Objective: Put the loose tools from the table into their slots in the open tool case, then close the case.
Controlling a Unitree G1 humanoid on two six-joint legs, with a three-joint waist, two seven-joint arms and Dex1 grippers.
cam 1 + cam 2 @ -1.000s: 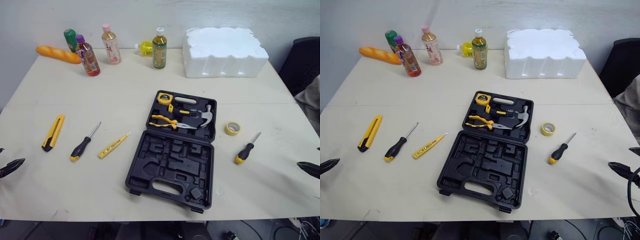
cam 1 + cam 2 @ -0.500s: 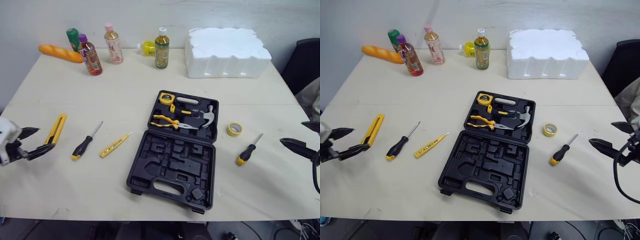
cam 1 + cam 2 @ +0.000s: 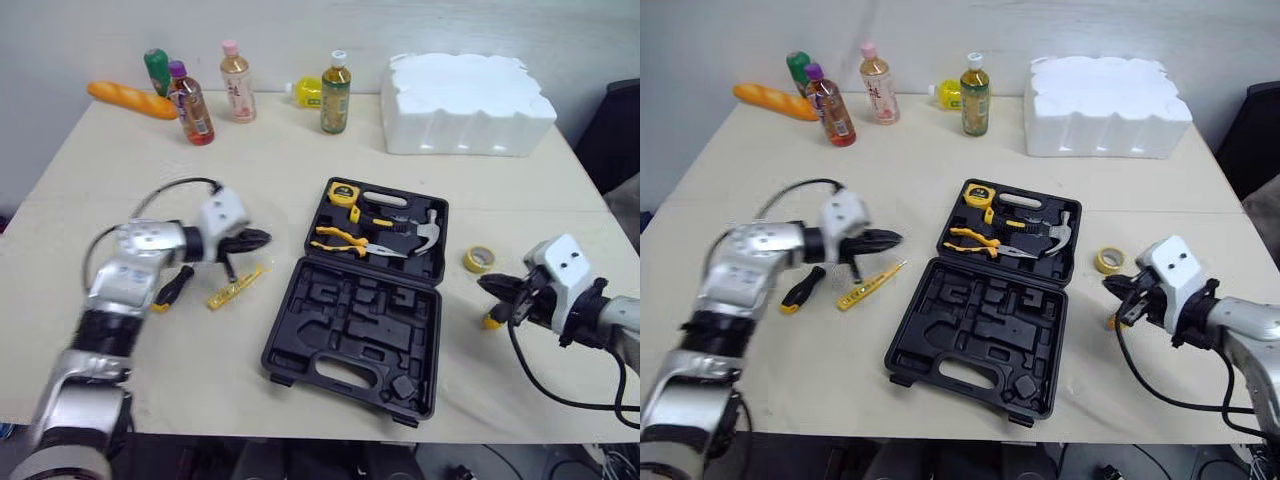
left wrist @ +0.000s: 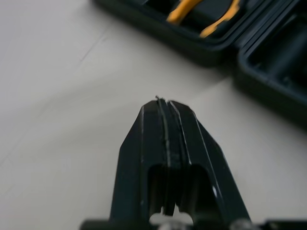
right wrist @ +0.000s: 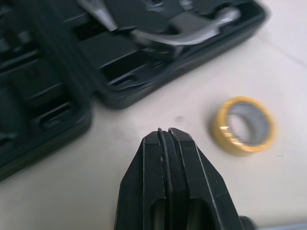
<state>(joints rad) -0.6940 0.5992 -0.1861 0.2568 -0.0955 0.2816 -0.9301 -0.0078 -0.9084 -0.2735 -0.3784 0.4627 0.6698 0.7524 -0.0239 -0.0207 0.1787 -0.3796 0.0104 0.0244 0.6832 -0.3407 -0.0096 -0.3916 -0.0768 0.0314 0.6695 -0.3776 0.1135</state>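
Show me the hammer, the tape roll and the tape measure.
hammer [image 3: 428,226], left eye view, its silver head.
tape roll [image 5: 217,128], right wrist view, its yellow rim.
tape measure [image 3: 345,191], left eye view, its yellow body.

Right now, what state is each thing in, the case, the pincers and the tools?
Case: open, lying flat.
Left pincer: shut, empty.
Right pincer: shut, empty.
Hammer: in its slot.
Pliers: in their slot.
Tape roll: loose, outside the case.
Tester pen: loose, outside the case.
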